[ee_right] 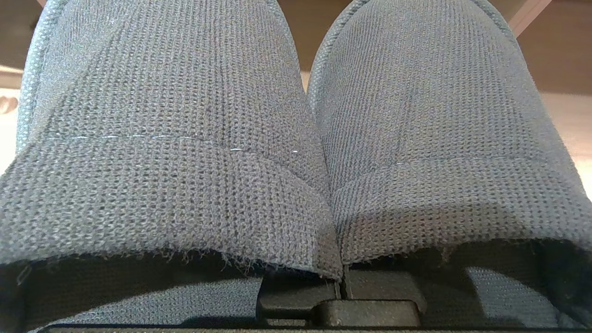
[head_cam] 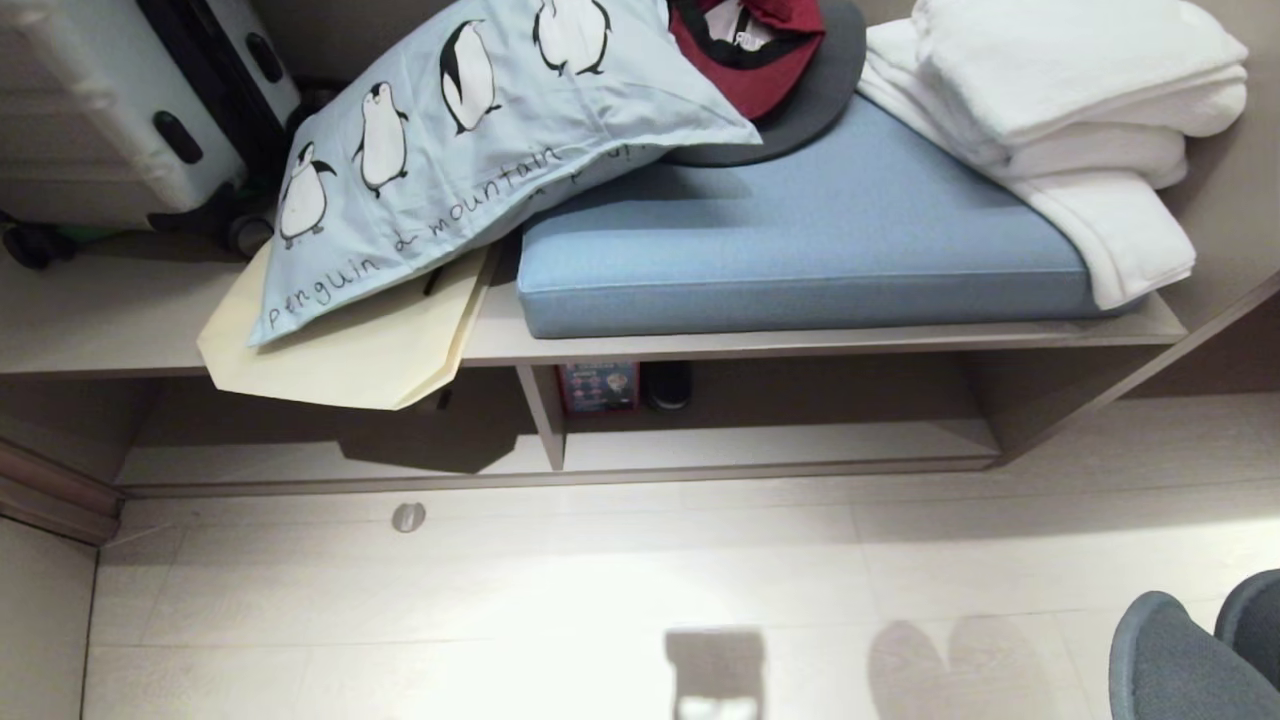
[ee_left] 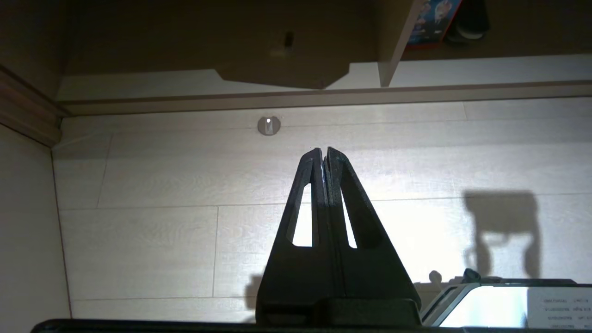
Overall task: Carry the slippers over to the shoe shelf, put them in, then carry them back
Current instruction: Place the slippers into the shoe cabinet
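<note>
We see the slippers (ee_right: 296, 138) filling the right wrist view: a matching pair, side by side and touching along their inner edges, toes pointing away from the camera. The fabric is a coarse grey-charcoal knit with a fine stitched seam running across each upper. The openings have slightly frayed hems. The right end effector (ee_right: 341, 289) is clamped together on the adjoining inner edges of the two slippers, its dark fingers only partly visible beneath the hems. In the head view the slippers (head_cam: 1200, 655) show as two rounded grey toes at the lower right corner, above the pale plank floor (head_cam: 600, 580).

The left end effector (ee_left: 323, 152) has its fingers pressed together with nothing between them, pointing over the floor toward a small round metal disc (ee_left: 268, 125).

Ahead we note the shoe shelf (head_cam: 780, 445), a low cubby of pale laminate under the bench, with an upright divider (head_cam: 545, 415). Inside, to the right of the divider, stand a small colourful box (head_cam: 597, 386) and a dark shoe (head_cam: 667, 384).

On top of the bench lie a blue cushion (head_cam: 800, 240), a penguin-print pillow (head_cam: 470, 130), folded white towels (head_cam: 1080, 110), a red cap (head_cam: 750, 45) and a cream paper bag (head_cam: 350, 350). A pale suitcase (head_cam: 110, 110) stands at far left.
</note>
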Available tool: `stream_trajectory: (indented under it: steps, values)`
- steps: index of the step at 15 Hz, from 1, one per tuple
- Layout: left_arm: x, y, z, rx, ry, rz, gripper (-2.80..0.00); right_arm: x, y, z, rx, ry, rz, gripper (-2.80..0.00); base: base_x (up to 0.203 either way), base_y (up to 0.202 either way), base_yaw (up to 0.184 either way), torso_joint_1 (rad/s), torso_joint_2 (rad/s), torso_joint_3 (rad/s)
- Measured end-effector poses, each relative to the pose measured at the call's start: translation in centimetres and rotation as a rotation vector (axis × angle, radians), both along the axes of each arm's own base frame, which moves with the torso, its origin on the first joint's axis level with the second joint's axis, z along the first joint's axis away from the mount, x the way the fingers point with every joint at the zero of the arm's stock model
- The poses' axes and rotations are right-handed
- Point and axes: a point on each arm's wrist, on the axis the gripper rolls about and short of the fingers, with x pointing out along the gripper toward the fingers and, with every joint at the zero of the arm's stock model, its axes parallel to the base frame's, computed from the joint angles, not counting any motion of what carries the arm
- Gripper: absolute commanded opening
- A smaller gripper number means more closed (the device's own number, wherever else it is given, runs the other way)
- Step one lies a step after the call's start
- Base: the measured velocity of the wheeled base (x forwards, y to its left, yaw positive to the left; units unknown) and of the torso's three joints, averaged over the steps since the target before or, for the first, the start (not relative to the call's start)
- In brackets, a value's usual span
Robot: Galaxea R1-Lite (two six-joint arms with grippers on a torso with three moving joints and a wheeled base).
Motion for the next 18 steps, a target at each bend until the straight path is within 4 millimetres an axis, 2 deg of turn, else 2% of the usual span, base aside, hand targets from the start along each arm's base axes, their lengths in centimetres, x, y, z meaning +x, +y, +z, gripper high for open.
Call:
stream_trajectory:
  steps: [18]
  values:
    - [0.00,0.00,0.00,0.000,0.000,0.000,-2.80,0.00,0.00,0.00,0.000,0.000,-0.001,-2.80,0.000,0.000,0.000,0.002,0.00,-0.197]
